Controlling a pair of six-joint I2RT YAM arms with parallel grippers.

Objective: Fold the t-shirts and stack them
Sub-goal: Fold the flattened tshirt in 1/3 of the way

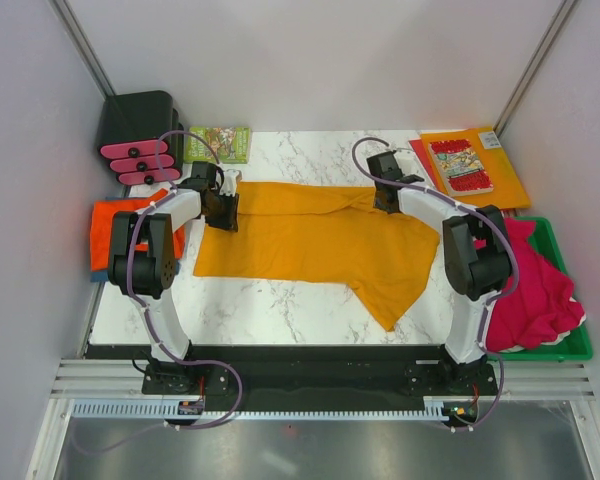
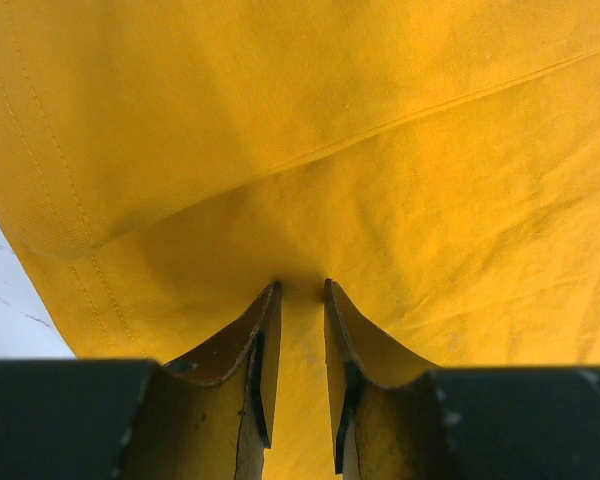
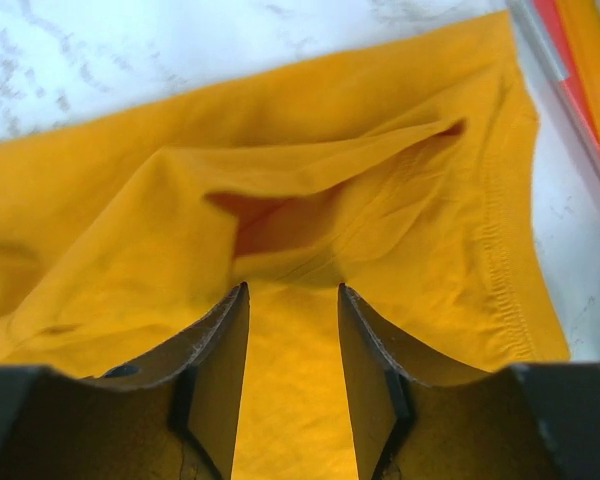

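A golden-orange (mustard) t-shirt (image 1: 310, 240) lies spread on the marble table (image 1: 280, 300), with one sleeve pointing toward the near right. My left gripper (image 1: 225, 215) is at the shirt's far left edge. In the left wrist view its jaws (image 2: 300, 285) stand close together with a gap between them, over flat mustard cloth (image 2: 380, 150). My right gripper (image 1: 385, 200) is at the shirt's far right part. In the right wrist view it (image 3: 293, 288) is open, its jaws above the cloth, just short of a raised fold of cloth (image 3: 130, 230) next to a gaping opening.
A red-orange t-shirt (image 1: 105, 225) lies folded at the left edge with blue cloth (image 1: 98, 272) under it. Crimson-pink shirts (image 1: 535, 290) fill a green bin (image 1: 570, 350) at right. An orange folder (image 1: 505, 185) with a comic book (image 1: 460, 165) lies far right. A green booklet (image 1: 218, 143) and a black stand (image 1: 140, 120) are far left.
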